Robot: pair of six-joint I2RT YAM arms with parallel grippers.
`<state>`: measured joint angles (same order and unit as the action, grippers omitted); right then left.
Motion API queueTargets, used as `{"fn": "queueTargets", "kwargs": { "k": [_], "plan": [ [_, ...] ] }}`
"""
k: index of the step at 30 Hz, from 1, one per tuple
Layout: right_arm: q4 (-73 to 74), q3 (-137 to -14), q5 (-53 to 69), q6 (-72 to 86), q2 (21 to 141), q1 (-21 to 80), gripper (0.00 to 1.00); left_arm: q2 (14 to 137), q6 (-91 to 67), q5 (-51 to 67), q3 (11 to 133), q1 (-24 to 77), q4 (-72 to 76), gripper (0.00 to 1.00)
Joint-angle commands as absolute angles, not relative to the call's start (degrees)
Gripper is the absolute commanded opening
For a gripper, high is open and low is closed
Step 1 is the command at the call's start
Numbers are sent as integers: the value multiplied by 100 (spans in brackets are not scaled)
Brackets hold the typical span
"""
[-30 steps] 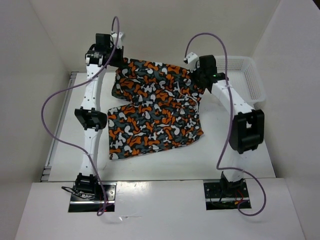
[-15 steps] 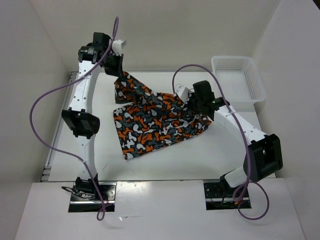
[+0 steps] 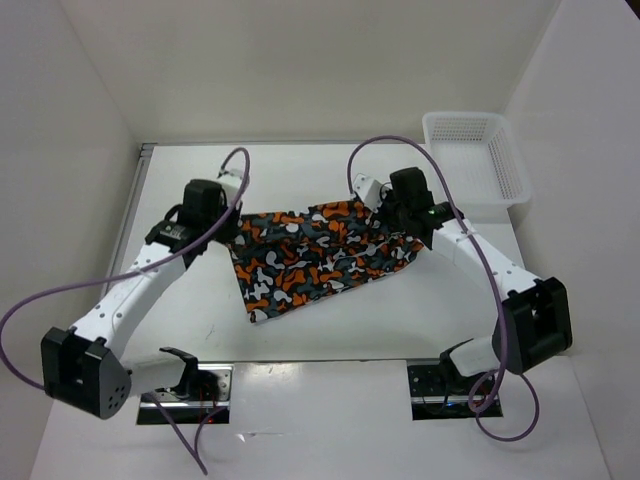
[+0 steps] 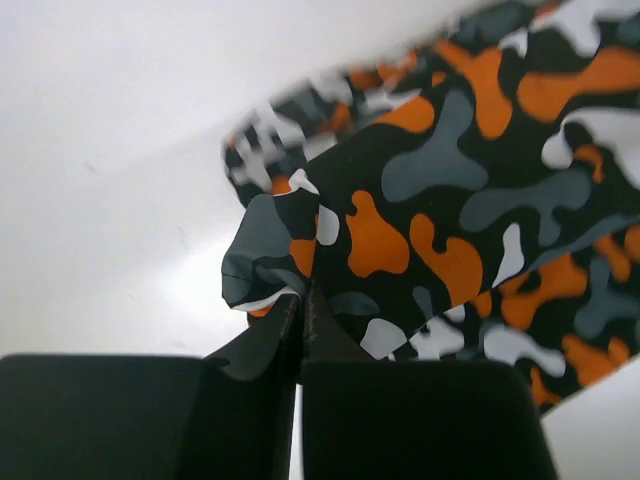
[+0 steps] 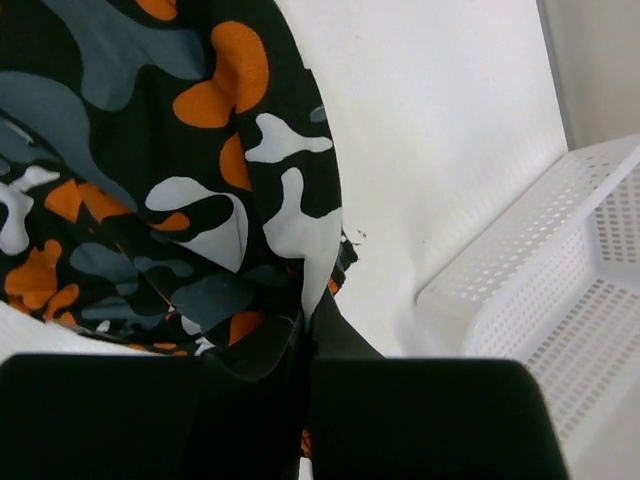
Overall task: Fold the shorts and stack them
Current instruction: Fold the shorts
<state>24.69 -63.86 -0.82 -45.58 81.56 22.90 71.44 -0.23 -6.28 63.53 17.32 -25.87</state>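
The shorts (image 3: 315, 255), in an orange, white, grey and black blotch print, lie folded over themselves in the middle of the table. My left gripper (image 3: 232, 225) is shut on their left corner; in the left wrist view the cloth (image 4: 440, 210) is pinched between the jaws of the left gripper (image 4: 302, 300). My right gripper (image 3: 388, 212) is shut on their right corner; in the right wrist view the cloth (image 5: 190, 190) bunches at the right gripper (image 5: 305, 325).
A white plastic mesh basket (image 3: 475, 155) stands at the back right of the table; its wall shows in the right wrist view (image 5: 540, 290). White walls enclose the table on three sides. Purple cables loop over both arms.
Both grippers have come down and toward me from the back with the shorts' corners, laying the top half over the lower half. The left arm dropped a little and swung far toward me.
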Motion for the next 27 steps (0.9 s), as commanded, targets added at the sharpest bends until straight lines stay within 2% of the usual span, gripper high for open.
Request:
{"fn": "queueTargets", "kwargs": {
  "k": [1,3,6,8,9,11,12,15,19,21,25,27],
  "plan": [
    [2338,-5996,-132,-5017,7709,2373,0,6393,0,-406,5452,1793,-2092,1],
    [2268,-5547,-79,-5185,7542,2539,0,6145,0,-177,4906,1854,-2092,7],
    [2206,-5116,-141,-5300,7357,2768,0,6082,0,79,4738,1854,-2258,14],
    [2284,-4967,-88,-5422,7209,2821,0,6082,0,823,4851,1854,-2819,32],
    [2337,-4905,-88,-5501,7146,2821,0,6082,0,1148,4904,1854,-3465,47],
    [2338,-4651,-88,-5677,6988,2935,0,6082,0,1844,5115,1854,-4145,71],
    [2338,-4571,-88,-5756,6839,3014,0,6082,0,1994,5202,1854,-4792,73],
    [2338,-4351,-88,-5810,6715,3129,0,6134,0,1935,5475,1854,-5212,77],
    [2338,-4351,-35,-5810,6829,3129,0,6538,0,1241,5993,1557,-3932,76],
    [2338,-4351,-35,-5810,6829,3129,0,7134,0,740,6239,1416,-3429,73],
    [2391,-4351,17,-5810,6829,3129,0,8058,0,1343,6565,1099,-4146,73],
    [2338,-4351,18,-5810,6829,3129,0,8130,0,1642,6496,1099,-4709,77]
  ]
}}
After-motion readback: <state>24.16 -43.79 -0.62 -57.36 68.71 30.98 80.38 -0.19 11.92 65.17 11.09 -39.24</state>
